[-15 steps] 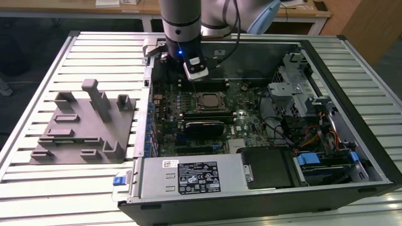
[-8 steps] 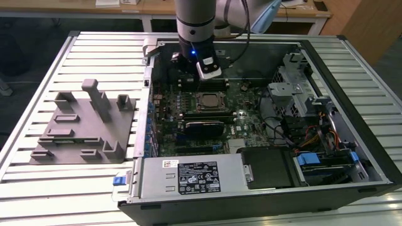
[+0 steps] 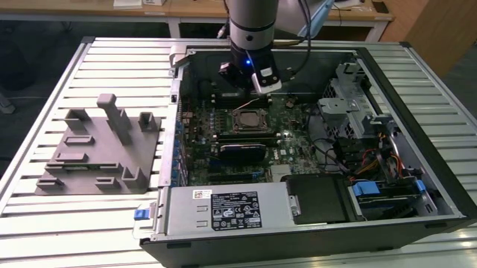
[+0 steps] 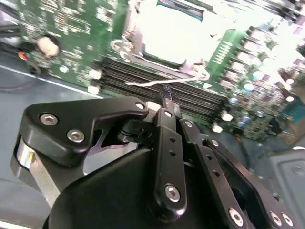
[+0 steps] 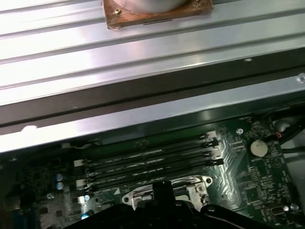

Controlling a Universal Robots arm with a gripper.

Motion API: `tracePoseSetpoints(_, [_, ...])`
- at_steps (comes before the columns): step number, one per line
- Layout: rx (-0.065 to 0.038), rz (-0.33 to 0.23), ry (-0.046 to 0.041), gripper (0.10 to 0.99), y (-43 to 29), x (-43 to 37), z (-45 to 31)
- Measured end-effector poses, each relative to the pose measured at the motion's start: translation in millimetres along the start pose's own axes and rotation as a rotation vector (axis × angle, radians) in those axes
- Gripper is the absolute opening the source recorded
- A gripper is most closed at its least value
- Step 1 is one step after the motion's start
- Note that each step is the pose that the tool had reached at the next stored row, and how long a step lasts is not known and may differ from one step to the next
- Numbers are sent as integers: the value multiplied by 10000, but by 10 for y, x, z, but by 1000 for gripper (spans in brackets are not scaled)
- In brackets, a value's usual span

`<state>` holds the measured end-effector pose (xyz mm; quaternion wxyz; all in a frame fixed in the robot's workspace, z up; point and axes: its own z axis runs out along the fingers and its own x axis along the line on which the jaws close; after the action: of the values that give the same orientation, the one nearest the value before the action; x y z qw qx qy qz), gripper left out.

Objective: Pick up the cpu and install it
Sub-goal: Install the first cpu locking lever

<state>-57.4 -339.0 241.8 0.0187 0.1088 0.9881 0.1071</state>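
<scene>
My gripper [image 3: 249,94] hangs low inside the open computer case, over the memory slots [image 5: 152,162] just behind the socket. In the second wrist view its fingers [image 4: 165,95] meet in one thin black line, shut with nothing between them. The metal-framed socket [image 3: 248,120] lies just in front of the fingertips. A flat grey square inside the frame looks like the cpu [image 3: 248,120]. In the second wrist view that spot [image 4: 167,28] is washed out by glare. A thin lever [image 4: 157,83] stands up between gripper and socket. The gripper's tip [image 5: 162,186] hides part of the socket.
The case [image 3: 179,61] lies on its side on a slatted metal table [image 3: 111,61]. A black heatsink block [image 3: 242,151] sits in front of the socket. The drive cage and cables [image 3: 358,128] are on the exterior view's right, and a grey fixture [image 3: 97,151] on its left.
</scene>
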Motion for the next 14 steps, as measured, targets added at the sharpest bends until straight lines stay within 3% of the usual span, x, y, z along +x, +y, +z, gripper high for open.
tracePoseSetpoints(7, [71, 0, -27, 106, 7, -36, 7])
tracePoseSetpoints(14, [315, -50, -354, 106, 0, -35, 39])
